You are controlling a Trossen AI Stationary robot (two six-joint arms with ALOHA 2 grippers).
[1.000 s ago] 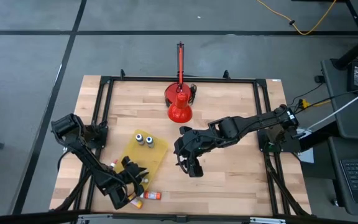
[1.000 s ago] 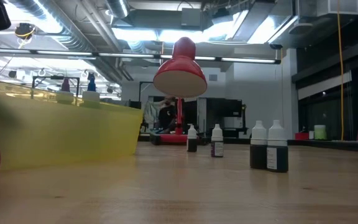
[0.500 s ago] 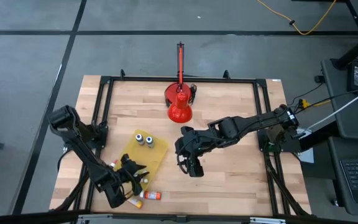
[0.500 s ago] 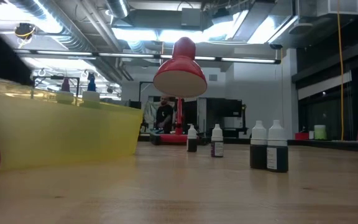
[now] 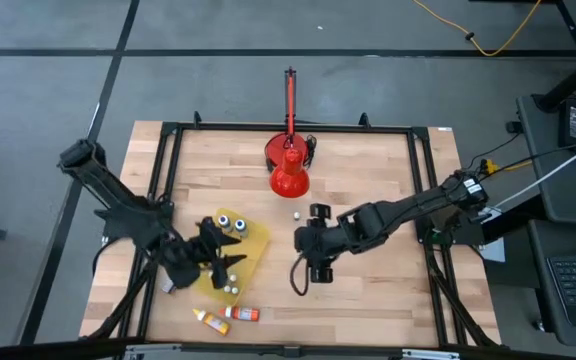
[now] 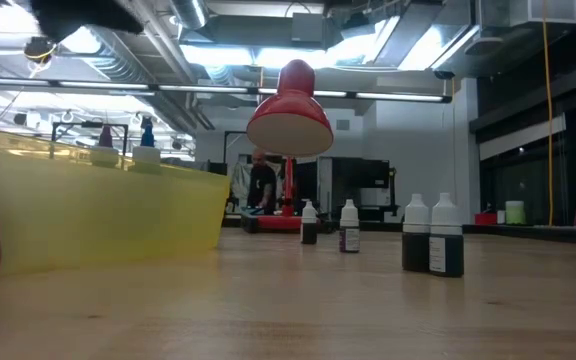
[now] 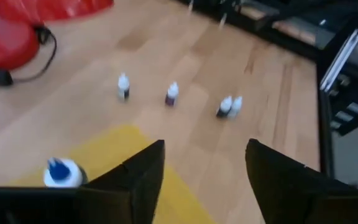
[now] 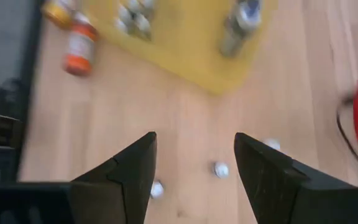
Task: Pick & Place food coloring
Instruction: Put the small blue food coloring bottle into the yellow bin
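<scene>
Two pale-capped food coloring bottles [image 5: 232,224] stand at the far end of the yellow tray [image 5: 250,247], and a few tiny ones [image 5: 228,288] at its near corner. One of the far pair shows blue [image 7: 61,173] in the left wrist view. An orange-yellow bottle [image 5: 205,318] and a red bottle [image 5: 244,314] lie on their sides on the table, near of the tray. Several dark bottles [image 6: 430,235] stand mid-table; one pale cap [image 5: 295,214] shows from above. My left gripper [image 5: 218,262] hangs open over the tray. My right gripper [image 5: 318,268] hangs open above the standing bottles [image 8: 220,168].
A red cone-shaped lamp [image 5: 288,176] with an upright red rod stands at the far middle of the table. Black frame rails [image 5: 168,180] run along the table's edges. Bare wood lies at the near right [image 5: 388,300].
My left arm has swung up from the near edge beside the lying bottles; its gripper now hangs farther in, over the yellow tray. My right gripper has shifted a little toward the table's right, uncovering a pale cap to its far left.
</scene>
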